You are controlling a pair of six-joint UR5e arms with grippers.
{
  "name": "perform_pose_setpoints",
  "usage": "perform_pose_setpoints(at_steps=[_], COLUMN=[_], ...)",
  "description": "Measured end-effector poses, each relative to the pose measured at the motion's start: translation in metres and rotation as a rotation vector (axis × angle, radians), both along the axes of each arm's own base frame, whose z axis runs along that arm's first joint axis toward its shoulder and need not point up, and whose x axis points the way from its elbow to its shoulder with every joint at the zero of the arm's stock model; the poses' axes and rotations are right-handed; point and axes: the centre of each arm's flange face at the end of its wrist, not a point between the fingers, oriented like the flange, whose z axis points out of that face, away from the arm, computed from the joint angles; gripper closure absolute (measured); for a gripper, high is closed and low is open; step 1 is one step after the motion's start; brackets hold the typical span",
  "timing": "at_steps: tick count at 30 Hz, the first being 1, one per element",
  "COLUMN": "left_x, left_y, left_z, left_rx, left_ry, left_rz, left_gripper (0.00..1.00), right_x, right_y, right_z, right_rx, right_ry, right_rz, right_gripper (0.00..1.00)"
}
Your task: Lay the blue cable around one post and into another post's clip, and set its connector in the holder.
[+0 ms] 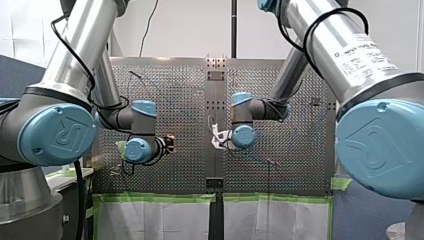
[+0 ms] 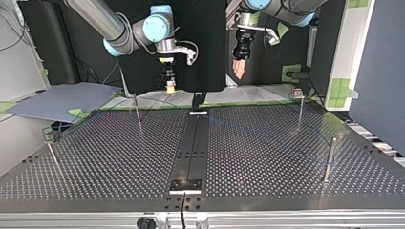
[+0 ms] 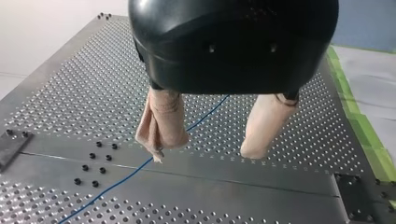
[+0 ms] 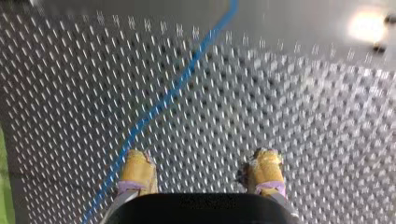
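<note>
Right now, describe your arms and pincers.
My left arm and my right arm are silver tubes with blue joint caps and black cables; the right bears a white label. My left pincer is black with beige pads; my right pincer has yellow pads.

Pale wall [image 1: 190,25], blue-grey partition [image 2: 377,71], black backdrop [image 2: 205,47], green tape [image 1: 155,198] along white sheeting [image 1: 150,220].

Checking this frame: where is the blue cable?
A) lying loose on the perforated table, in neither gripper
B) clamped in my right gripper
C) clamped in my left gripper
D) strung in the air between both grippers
A: the blue cable lies flat on the table, while my left gripper and my right gripper both hang open above it with nothing between their fingers.
</note>
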Motion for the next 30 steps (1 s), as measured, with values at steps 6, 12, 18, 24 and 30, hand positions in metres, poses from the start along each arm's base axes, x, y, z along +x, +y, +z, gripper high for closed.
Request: perform_pose_setpoints(at_steps=[6,12,18,24,30], left_x=[0.001,0.001,-0.001,-0.003,-0.005], left_y=[0.005,0.007,0.007,0.007,0.007], left_z=[-0.001,-0.002,-0.003,-0.004,-0.005], left_rx=[0.004,0.024,0.034,0.041,0.043], left_ry=[0.008,0.012,0.022,0.040,0.056], left_rz=[0.030,0.047,0.047,0.045,0.044], left_gripper=[0.13,0.13,0.13,0.13,0.13], right_x=[0.017,0.018,0.016,0.023,0.027], right_y=[0.030,0.037,0.029,0.027,0.028], right_z=[-0.028,-0.053,-0.056,-0.054,-0.054], right_rx=[0.031,0.057,0.043,0.010,0.000], right_ry=[0.026,0.042,0.031,0.016,0.020], right_rz=[0.029,0.024,0.020,0.071,0.113], right_gripper=[0.00,0.00,0.00,0.00,0.00])
